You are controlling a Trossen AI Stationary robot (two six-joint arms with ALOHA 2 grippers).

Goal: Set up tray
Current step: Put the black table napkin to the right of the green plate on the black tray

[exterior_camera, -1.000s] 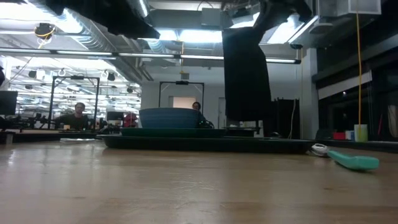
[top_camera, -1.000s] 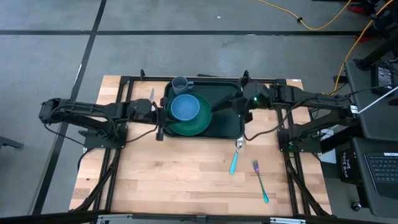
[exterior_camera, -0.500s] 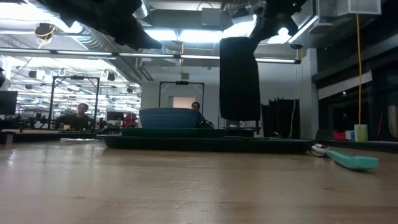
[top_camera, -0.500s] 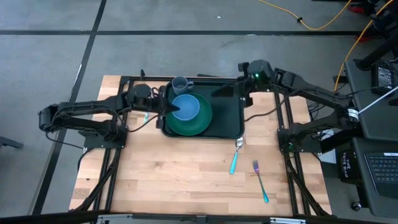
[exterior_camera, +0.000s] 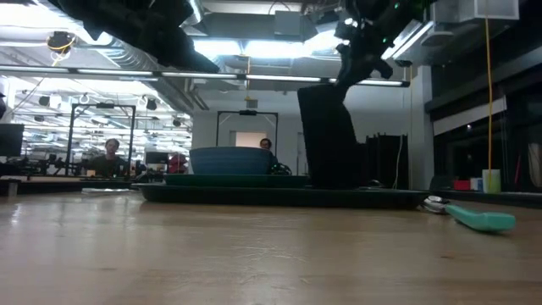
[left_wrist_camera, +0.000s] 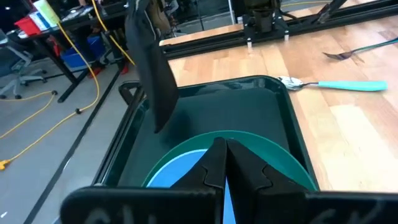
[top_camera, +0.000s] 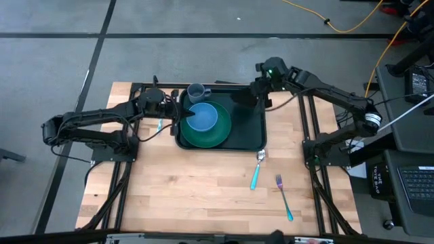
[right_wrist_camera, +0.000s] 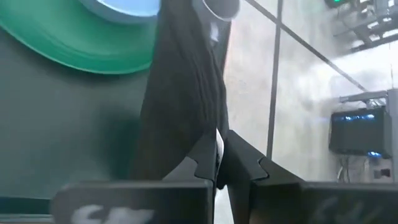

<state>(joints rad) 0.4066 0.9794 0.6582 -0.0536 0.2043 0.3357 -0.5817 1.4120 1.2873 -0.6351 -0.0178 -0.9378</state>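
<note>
The dark green tray [top_camera: 252, 132] lies at the table's far middle and carries a round green plate [top_camera: 220, 134] with a blue bowl [top_camera: 203, 116] on it. A grey cup [top_camera: 196, 91] stands at the tray's far left corner. My right gripper [top_camera: 255, 91] is shut on a black napkin [exterior_camera: 326, 135] over the tray's far right part. My left gripper [top_camera: 186, 116] is shut and empty. It hovers over the bowl's left rim [left_wrist_camera: 180, 177], well above it in the low view. My right gripper pinches the napkin's upper end [right_wrist_camera: 208, 134] between its two fingers, coming from above and slanting toward the table's left. The napkin hangs below the fingers in loose folds. Its lower end [exterior_camera: 330, 182] is down at tray-rim height; whether it touches the tray, I cannot tell.
A teal-handled spoon [top_camera: 256, 169] and a teal-handled fork [top_camera: 283, 196] lie on the bare wood right of and nearer than the tray. Another teal-handled utensil [top_camera: 160, 124] lies left of the tray, partly under my left arm. The near half of the table is bare wood.
My left gripper has gone right from the tray's left rim, over the bowl's left rim. My right gripper has carried the hanging napkin toward the table's far edge and a little left. The napkin's lower end has come down to tray-rim height.
</note>
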